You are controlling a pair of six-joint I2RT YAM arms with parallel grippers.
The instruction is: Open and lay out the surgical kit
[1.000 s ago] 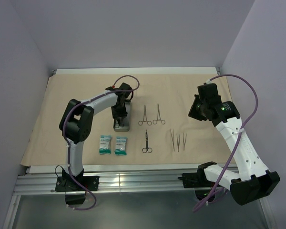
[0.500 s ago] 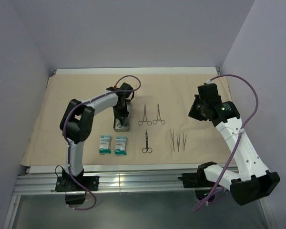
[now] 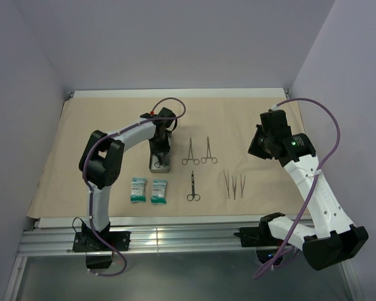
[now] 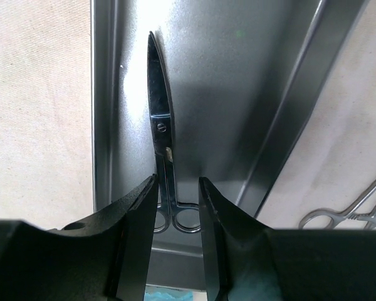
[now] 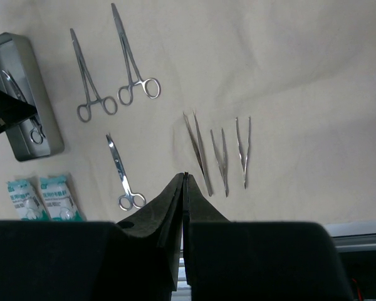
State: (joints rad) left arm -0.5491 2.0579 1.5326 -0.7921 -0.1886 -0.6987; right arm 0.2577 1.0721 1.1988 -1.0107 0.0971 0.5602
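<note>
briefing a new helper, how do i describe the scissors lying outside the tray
On the tan paper wrap, find the small grey metal tray near its middle. Right of it, nearer the wrap's front edge than two long ring-handled forceps, lie shorter silver scissors, alone, rings frontward.

Kit spread on the wrap (image 3: 100,125), tray (image 3: 161,167) under the left gripper (image 4: 177,188).
In the tray, scissors (image 4: 160,132) lie with ring handles between that gripper's fingertips and blades pointing away. To its right lie two forceps (image 3: 199,152), second scissors (image 3: 193,187) and three tweezers (image 3: 234,184), which sit before the right gripper (image 5: 184,179). Two packets (image 3: 148,190) lie in front of the tray.
</note>
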